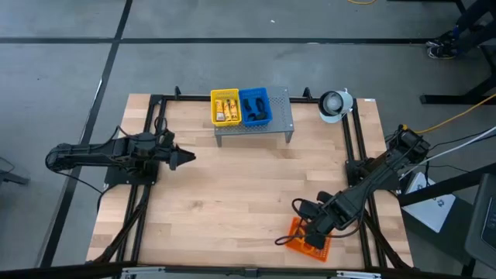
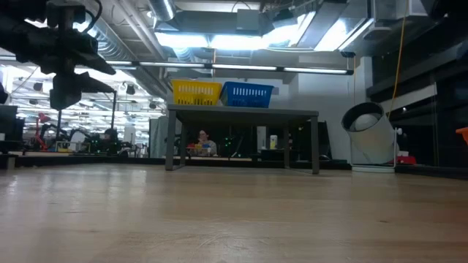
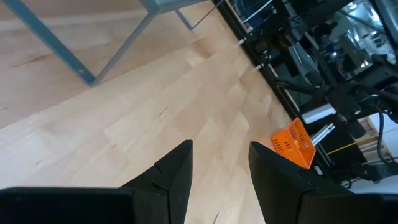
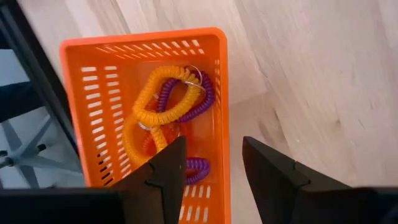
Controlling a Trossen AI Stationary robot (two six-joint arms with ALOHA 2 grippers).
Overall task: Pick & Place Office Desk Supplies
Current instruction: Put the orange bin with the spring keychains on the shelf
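1. High view: the wooden bench [image 1: 232,194] has a wide bare middle. A grey perforated stand [image 1: 279,124] sits near the far edge and carries a yellow tray [image 1: 225,106] with yellow-and-white packets [image 1: 226,108] and a blue tray [image 1: 255,106] with black clips [image 1: 256,108]. The left hand [image 1: 184,158] hovers at the left side, well apart from the stand. The right hand [image 1: 308,230] is above an orange tray [image 1: 310,246] close to the near right edge. A white round object [image 1: 335,104] stands at the far right corner.

2. Low view: the two trays stand side by side on the stand, with open room under it. The left arm [image 2: 62,51] hangs above the bench surface.

3. Left wrist view: the left hand [image 3: 219,155] has its fingers parted and nothing between them; below it is only bare wood. The orange tray [image 3: 292,144] lies far off, beside the frame.

4. Right wrist view: the right hand [image 4: 213,152] is spread and empty, above the tray's right wall. Inside the orange tray [image 4: 84,81] lie coiled loops [image 4: 168,106], yellow, purple and orange, tangled together, just ahead of the left finger.
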